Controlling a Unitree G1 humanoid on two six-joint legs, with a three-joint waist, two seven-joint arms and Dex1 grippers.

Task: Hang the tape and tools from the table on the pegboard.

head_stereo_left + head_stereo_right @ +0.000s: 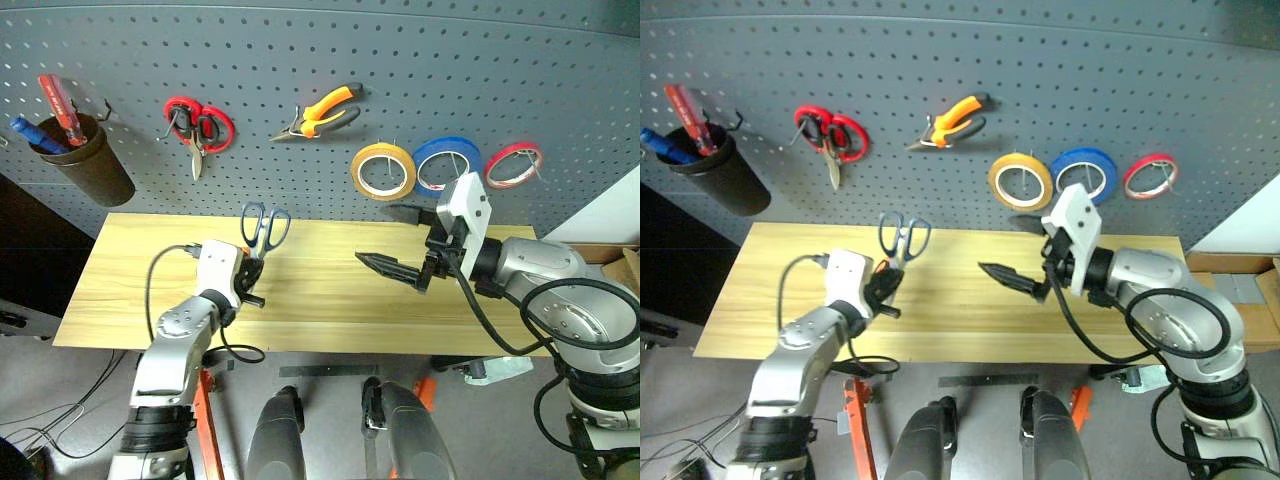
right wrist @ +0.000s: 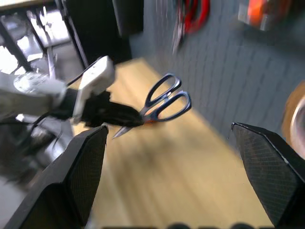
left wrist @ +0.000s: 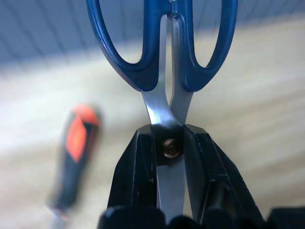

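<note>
Left gripper (image 1: pixel 254 283): jaws closed on the dark-blue-handled scissors (image 1: pixel 263 228), clamped across the blades at the pivot screw. It is raised above the bench near the left part of the far edge.
Dark-blue-handled scissors: held clear of the bench surface, handle loops pointing up toward the pegboard, blades between the jaws.
Right gripper (image 1: pixel 397 242): jaws fully open and empty. It hangs above the bench right of centre, near the far edge, pointing toward the left end.
Bench (image 1: pixel 330 320): pale yellow wood planks, standing against the pegboard.
Screwdriver (image 3: pixel 71 160): orange-and-black handle, lying on the bench surface near the held scissors; blurred in the left wrist view.
Pegboard (image 1: pixel 400 60): dark grey, running along the far edge of the bench.
Pliers (image 1: pixel 318 113): orange-handled, hanging on the pegboard above the bench centre.
Yellow tape (image 1: pixel 382 171): hanging on the pegboard, right of the pliers and lower.
Blue tape (image 1: pixel 447 164): hanging just right of the yellow tape.
Red tape (image 1: pixel 513 163): hanging just right of the blue tape.
Red-handled scissors (image 1: pixel 198 127): hanging on the pegboard left of the pliers, blades down.
Dark cup (image 1: pixel 88 158): mounted on the pegboard beyond the left end of the bench, holding a red screwdriver (image 1: pixel 58 105) and a blue screwdriver (image 1: pixel 32 134).
</note>
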